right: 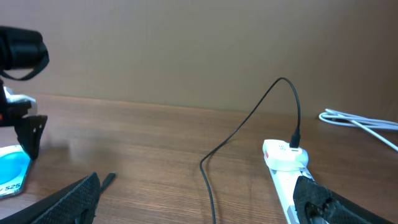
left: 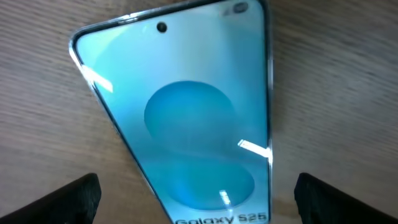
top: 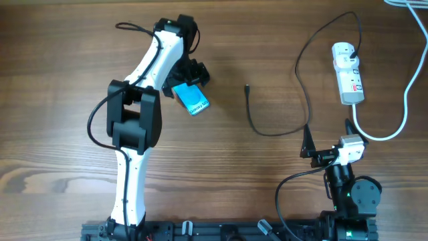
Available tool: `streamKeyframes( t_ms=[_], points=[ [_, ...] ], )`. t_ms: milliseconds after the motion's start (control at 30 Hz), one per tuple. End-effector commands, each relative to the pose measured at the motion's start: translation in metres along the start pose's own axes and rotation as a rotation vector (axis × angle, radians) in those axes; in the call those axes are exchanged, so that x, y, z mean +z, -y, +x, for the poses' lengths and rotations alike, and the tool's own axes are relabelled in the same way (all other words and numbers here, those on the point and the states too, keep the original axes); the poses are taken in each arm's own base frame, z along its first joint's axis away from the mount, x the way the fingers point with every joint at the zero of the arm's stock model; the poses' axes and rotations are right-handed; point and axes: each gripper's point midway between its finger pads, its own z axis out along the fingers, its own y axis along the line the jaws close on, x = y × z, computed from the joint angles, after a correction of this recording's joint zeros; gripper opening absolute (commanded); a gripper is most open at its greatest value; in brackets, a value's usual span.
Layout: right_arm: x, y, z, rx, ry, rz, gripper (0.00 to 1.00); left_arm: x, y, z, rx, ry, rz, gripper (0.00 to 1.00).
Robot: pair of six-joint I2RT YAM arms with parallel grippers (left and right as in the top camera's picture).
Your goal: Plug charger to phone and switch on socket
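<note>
Phone: left of desk centre toward far edge; judged light, rigid, glossy-slippery, best gripped across long sides; left gripper jaws apart, straddling it; right gripper apart, empty.

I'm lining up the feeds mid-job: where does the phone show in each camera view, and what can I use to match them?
Overhead: the phone lies left of centre, just below the left gripper.
Left wrist: the phone fills the frame, between the gripper's fingers.
Right wrist: part of the phone shows at the lower left edge.
Shared landmark: the left gripper, beside the phone in every view.
</note>
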Motion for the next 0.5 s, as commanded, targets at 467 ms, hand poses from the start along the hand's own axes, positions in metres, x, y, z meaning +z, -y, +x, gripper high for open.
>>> streamKeyframes(
  t_ms=[467],
  points=[
    [0.000,0.004,-0.003,0.013,0.014,0.024,1.00,0.046,0.001,-0.004,-0.110,0.021,0.019,0.79]
  ],
)
